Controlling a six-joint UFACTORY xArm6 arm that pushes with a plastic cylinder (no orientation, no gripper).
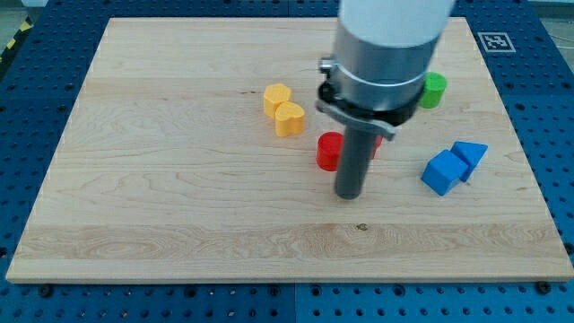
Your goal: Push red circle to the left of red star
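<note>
The red circle (329,151) is a short, glossy red cylinder standing flat on its round base, near the middle of the wooden board. Its right-hand side is covered by the dark rod. The red star (378,144) lies just to the view's right of it, almost wholly hidden; only a small red sliver shows.

Red circle (329,151) mid-desk (161,179), behind my tip (348,195) and a little to view's left, not touching it; red star (378,144) mostly hidden behind rod; two yellow blocks (283,109) touching, toward upper left; green block (434,90) upper right; blue blocks (454,165) right, touching.
</note>
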